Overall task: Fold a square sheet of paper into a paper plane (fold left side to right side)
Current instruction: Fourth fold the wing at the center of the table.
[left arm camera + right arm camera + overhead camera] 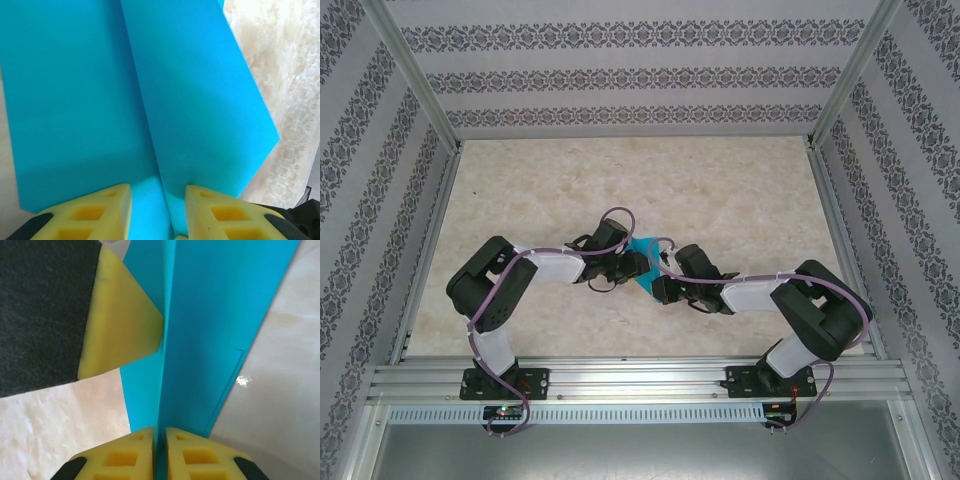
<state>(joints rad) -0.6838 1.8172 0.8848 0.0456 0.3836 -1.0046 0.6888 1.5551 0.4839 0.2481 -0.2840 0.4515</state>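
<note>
Paper [644, 268] mostly hidden between the arms; right gripper [160, 434] is opening around its fold; left gripper [158, 194] stands parted.

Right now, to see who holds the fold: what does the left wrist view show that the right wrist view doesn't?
Left wrist view: the left end effector, fingers apart, straddling a raised crease in the blue paper, and the paper's pointed right corner. Right wrist view: the right end effector slightly open around the paper's standing fold, and a yellow finger of the left one against that fold. Both: the blue paper on the pale marbled table.
</note>
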